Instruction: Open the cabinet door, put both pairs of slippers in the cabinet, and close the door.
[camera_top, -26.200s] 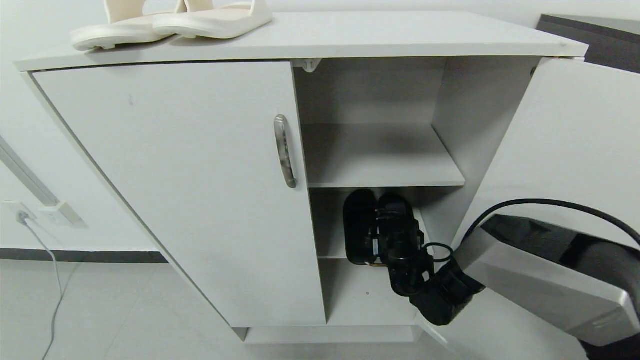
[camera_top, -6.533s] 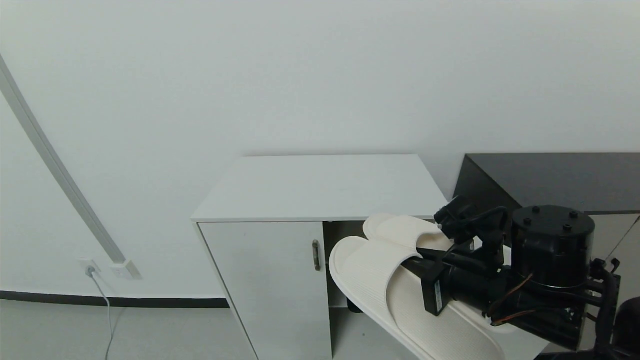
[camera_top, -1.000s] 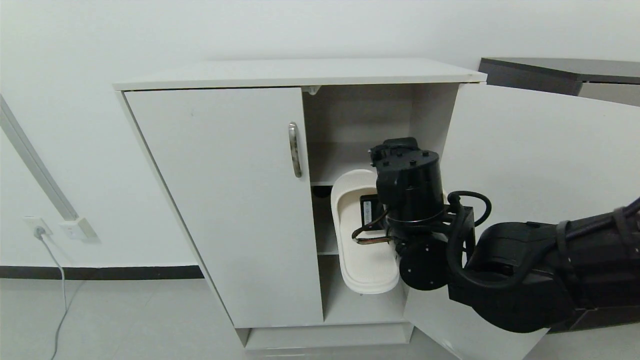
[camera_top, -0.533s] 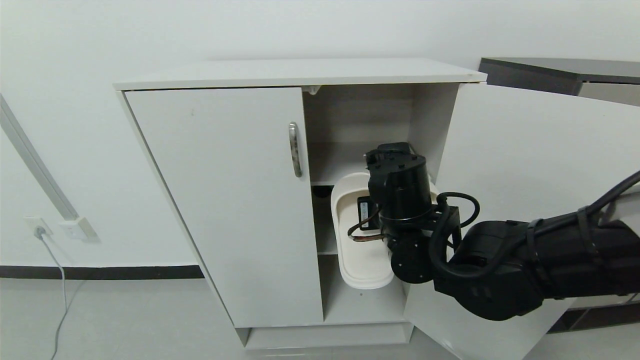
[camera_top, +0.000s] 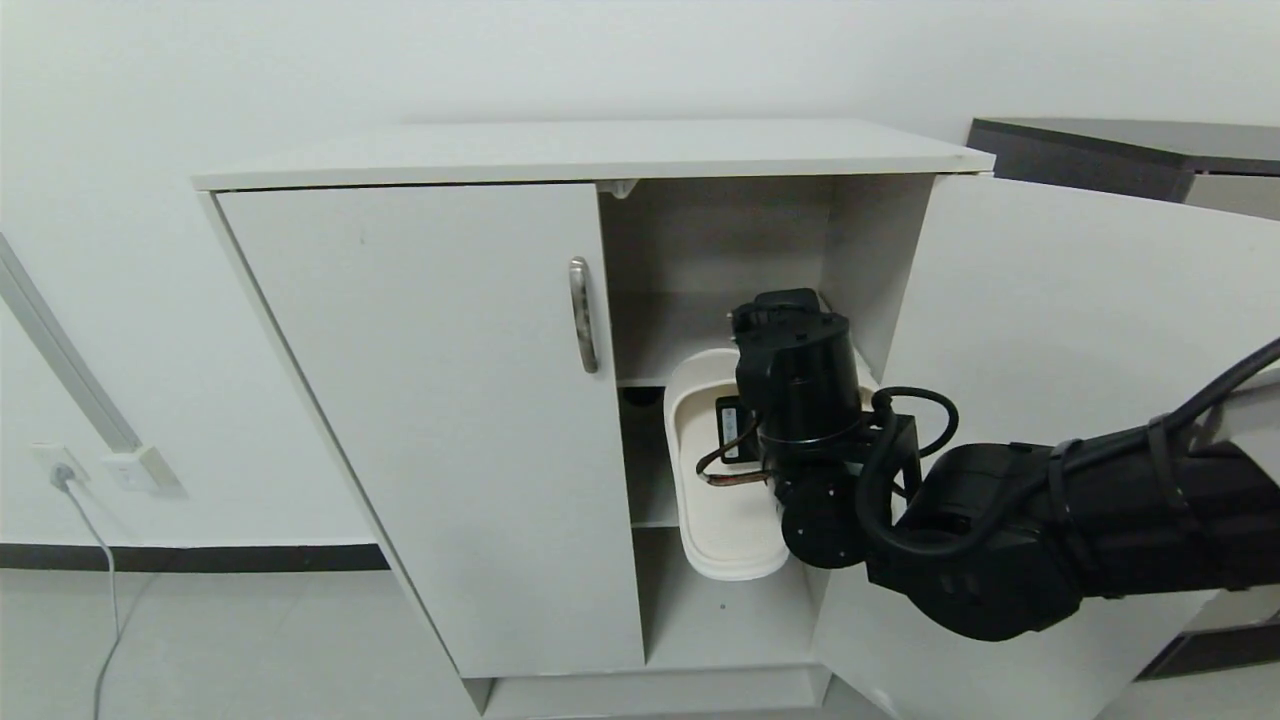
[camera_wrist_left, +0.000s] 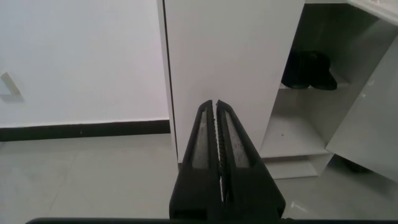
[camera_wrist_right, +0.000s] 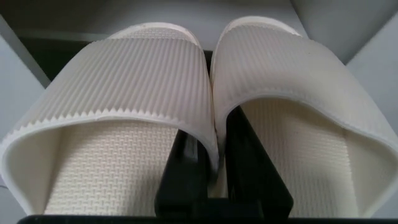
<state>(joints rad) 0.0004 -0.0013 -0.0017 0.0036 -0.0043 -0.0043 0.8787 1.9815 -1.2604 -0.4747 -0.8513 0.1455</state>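
Observation:
The white cabinet (camera_top: 580, 150) has its left door (camera_top: 420, 400) closed and its right door (camera_top: 1050, 330) swung open. My right gripper (camera_wrist_right: 214, 177) is shut on the inner strap edges of the white slippers (camera_wrist_right: 149, 81), holding both side by side. The white slippers (camera_top: 720, 500) hang at the opening, toes up by the middle shelf (camera_top: 660, 340), heels down. The black slippers (camera_wrist_left: 309, 70) lie on a lower shelf inside. My left gripper (camera_wrist_left: 215, 109) is shut on nothing, well above the floor in front of the cabinet.
A metal handle (camera_top: 579, 315) sits on the closed left door. A dark counter (camera_top: 1130, 150) stands to the right behind the open door. A wall socket with a cable (camera_top: 60, 475) is at the left. The grey floor (camera_wrist_left: 93, 168) lies before the cabinet.
My right arm has kept the white slippers almost still in the head view. The head view has shifted slightly closer to the cabinet.

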